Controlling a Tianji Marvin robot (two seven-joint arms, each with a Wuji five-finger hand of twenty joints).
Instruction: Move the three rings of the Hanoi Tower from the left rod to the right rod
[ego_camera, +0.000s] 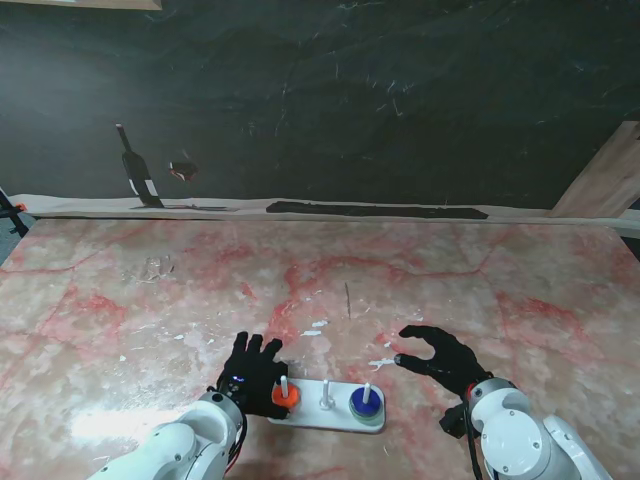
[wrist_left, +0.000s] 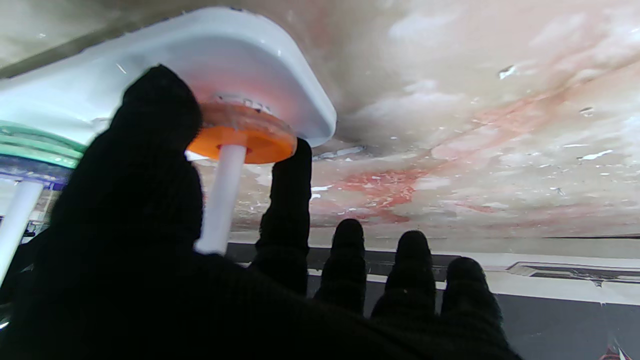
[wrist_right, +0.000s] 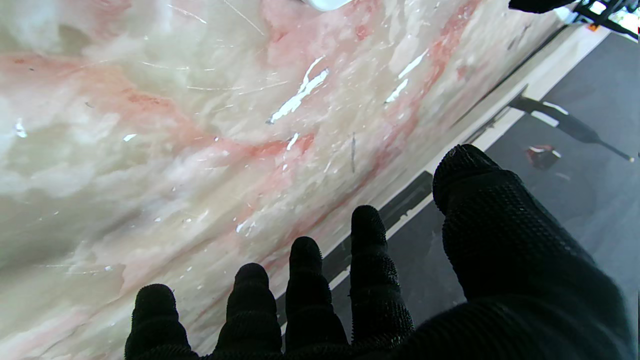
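Pink-veined marble (ego_camera: 420, 280) fills the view, with a dark wall behind it and a white base (ego_camera: 330, 408) close to me carrying three rods. On the right rod (ego_camera: 366, 389) a blue ring (ego_camera: 364, 402) sits over a green ring (ego_camera: 372, 416), so two of the three appear to be home already. The orange ring (ego_camera: 285, 397) lies low on the left rod (ego_camera: 284, 384), against the base.

My left hand (ego_camera: 250, 372) is at that rod. From the left wrist, the thumb (wrist_left: 160, 120) is on one side of the orange ring (wrist_left: 242, 135) and a finger (wrist_left: 290, 200) on the opposite side, with the rod (wrist_left: 222, 200) running between them; the other fingers stay straight and clear. That looks like the placement for a pinch across the ring's width, probably so it can be lifted straight up the rod without tilting or jamming. Whether the pinch is firm yet, I cannot tell.

My right hand (ego_camera: 440, 358) hovers over bare marble just right of the base, fingers spread, holding nothing. It seems parked there to leave the right rod free.
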